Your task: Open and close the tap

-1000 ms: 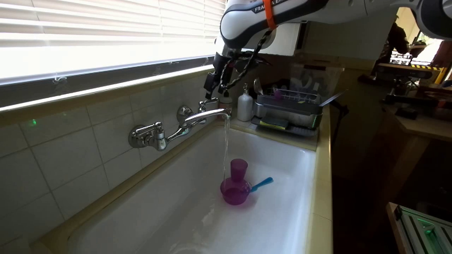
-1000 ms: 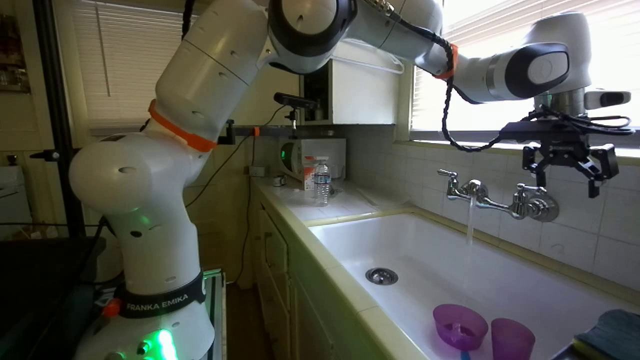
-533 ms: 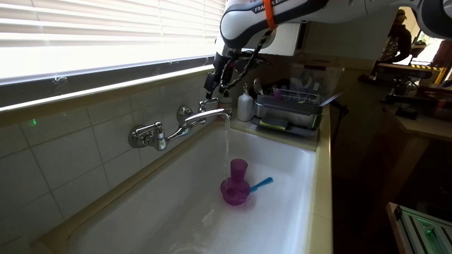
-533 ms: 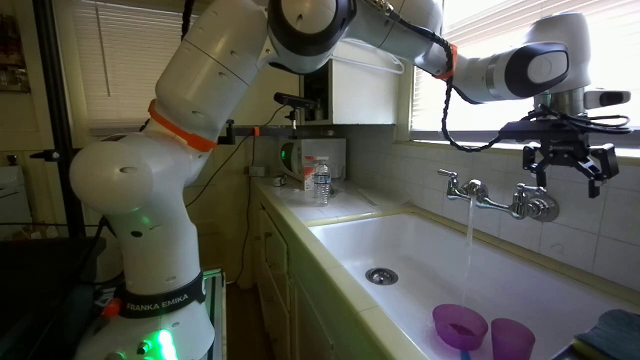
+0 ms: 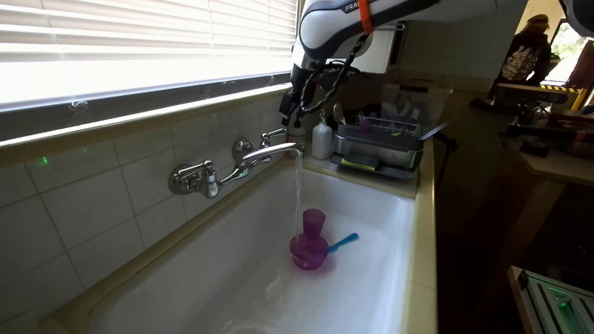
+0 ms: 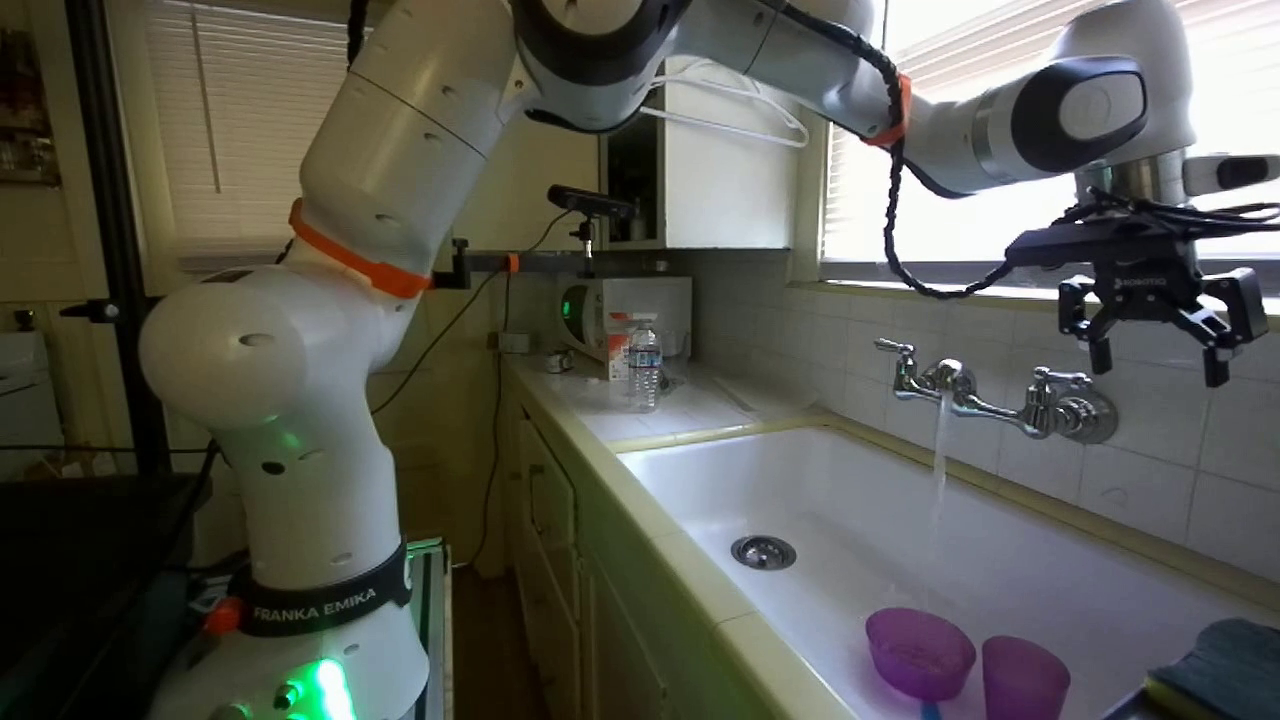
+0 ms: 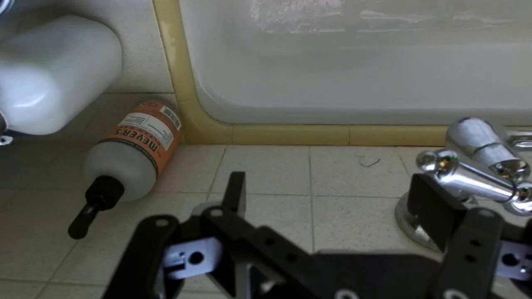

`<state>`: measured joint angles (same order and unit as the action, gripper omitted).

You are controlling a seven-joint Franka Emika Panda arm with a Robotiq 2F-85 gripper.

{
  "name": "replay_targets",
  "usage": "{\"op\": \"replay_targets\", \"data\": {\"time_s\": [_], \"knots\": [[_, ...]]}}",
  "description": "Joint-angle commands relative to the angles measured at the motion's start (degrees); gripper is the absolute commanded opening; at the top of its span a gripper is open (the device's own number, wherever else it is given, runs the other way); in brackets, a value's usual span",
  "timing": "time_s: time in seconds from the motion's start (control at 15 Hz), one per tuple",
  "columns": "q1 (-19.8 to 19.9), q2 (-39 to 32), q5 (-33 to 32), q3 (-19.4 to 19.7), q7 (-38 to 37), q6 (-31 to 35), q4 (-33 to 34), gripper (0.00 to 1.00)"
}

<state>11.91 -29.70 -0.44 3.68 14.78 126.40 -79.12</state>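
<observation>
The chrome wall-mounted tap shows in both exterior views, with its long spout (image 5: 274, 149) over the sink and a lever on each side. Water (image 5: 298, 195) runs from the spout. My gripper (image 6: 1158, 364) is open and empty, just above and beside the tap's lever (image 6: 1062, 378) on the dish-rack side. In the wrist view, my gripper (image 7: 334, 195) has its fingers wide apart. Its right finger overlaps that lever (image 7: 474, 176); I cannot tell whether they touch. Nothing sits between the fingers. The spout is out of the wrist view.
A purple bowl (image 5: 309, 260), purple cup (image 5: 314, 221) and blue utensil (image 5: 345, 241) stand in the white sink (image 5: 222, 278). An orange-labelled bottle (image 7: 137, 141) and white pump bottle (image 5: 321, 139) are at the corner. A dish rack (image 5: 380, 144) stands behind. The tiled wall is close.
My gripper has moved slightly up and toward the dish-rack side, away from the lever. It stays open. Water keeps running, and the levers look unmoved.
</observation>
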Motion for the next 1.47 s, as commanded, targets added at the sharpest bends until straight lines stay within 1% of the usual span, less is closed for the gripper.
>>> {"op": "replay_targets", "data": {"time_s": [0.0, 0.27, 0.4, 0.8, 1.13, 1.4], "knots": [[-0.2, 4.9, -0.3, -0.2, 1.2, -1.6, -6.4, 1.0], [-0.3, 5.6, 0.4, -0.9, 2.6, -4.5, -7.8, 1.0], [-0.5, 4.9, 0.2, -0.8, 2.7, -3.7, -7.9, 1.0], [-0.7, 3.3, -0.2, -0.6, 2.2, -0.2, -7.9, 1.0], [-0.3, 1.8, 0.6, -0.5, 0.9, 6.1, -7.1, 1.0], [0.1, 0.4, 1.8, -0.7, 0.0, 9.3, -6.5, 1.0]]}}
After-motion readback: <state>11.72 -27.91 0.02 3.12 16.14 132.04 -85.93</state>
